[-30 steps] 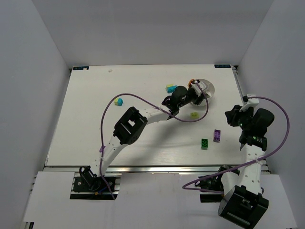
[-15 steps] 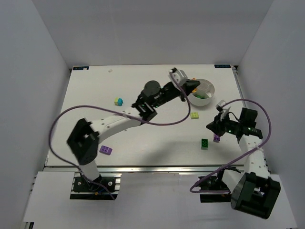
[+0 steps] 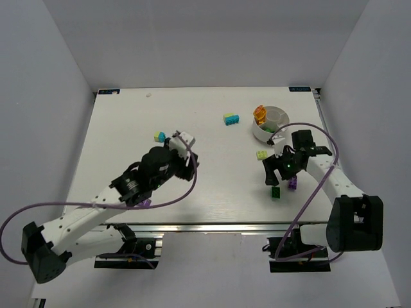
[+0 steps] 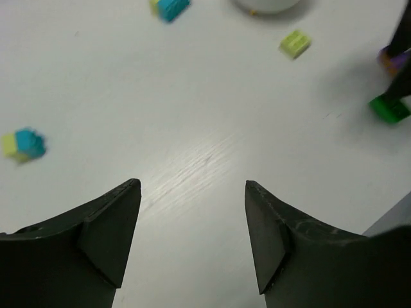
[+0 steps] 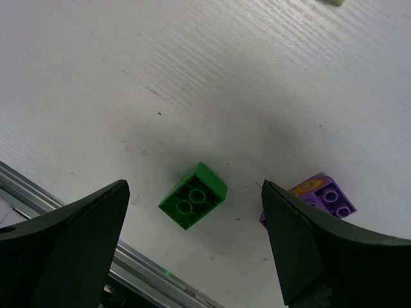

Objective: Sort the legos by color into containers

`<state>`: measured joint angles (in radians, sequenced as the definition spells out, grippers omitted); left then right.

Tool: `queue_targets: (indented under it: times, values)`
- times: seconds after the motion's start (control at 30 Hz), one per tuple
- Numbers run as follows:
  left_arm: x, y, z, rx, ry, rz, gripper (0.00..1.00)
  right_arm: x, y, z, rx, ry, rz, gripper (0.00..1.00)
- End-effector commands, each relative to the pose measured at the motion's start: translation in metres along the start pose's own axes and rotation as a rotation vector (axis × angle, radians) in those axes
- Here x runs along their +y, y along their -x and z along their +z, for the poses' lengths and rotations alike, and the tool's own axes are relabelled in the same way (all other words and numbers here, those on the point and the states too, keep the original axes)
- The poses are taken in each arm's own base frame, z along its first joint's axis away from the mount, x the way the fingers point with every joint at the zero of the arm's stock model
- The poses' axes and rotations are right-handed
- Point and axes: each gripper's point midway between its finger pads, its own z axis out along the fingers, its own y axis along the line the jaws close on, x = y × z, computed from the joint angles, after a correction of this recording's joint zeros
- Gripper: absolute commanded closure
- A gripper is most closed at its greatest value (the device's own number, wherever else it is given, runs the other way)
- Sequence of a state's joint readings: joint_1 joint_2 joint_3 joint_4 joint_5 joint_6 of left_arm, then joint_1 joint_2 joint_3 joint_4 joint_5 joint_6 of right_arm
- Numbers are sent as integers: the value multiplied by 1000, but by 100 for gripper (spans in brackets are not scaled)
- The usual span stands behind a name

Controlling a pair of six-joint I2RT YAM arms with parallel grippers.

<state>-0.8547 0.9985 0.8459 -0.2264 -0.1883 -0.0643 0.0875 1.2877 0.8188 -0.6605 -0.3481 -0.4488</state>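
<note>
Now that your left gripper (image 4: 191,192) has swung back from the bowl (image 3: 259,133), jaws parted and empty, your right gripper (image 5: 194,185) hangs spread wide over the green brick (image 5: 192,196). That brick looks like your next pick.

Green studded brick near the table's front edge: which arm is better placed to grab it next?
Right. The right gripper hangs open above the small green studded plastic brick, a finger on each side. The left gripper is open over the white table, well away from it.
</note>
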Motion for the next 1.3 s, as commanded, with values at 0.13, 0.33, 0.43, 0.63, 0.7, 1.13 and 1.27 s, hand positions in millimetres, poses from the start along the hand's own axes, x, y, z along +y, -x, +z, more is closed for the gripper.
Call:
queue_targets:
  times: [0.13,0.33,0.43,0.63,0.7,1.13,1.27]
  values:
    - [54,-33,-60,-22,242,-21,22,0,-22,-3,240,-11,91,11]
    - [66,-18,-83,-151,284,-72,19,8,-33,4,355,32,139,35]
    - [66,-17,-87,-157,281,-87,19,10,-40,11,397,40,173,41]
    - [67,-12,-94,-199,275,-103,19,6,-45,18,445,17,195,41]
    - [67,-10,-96,-206,273,-106,19,5,-45,19,455,16,208,40]
    - [65,-6,-100,-228,260,-111,19,9,-51,28,516,-6,193,44]
    - [66,-6,-100,-231,262,-111,19,13,-45,26,528,15,186,48]
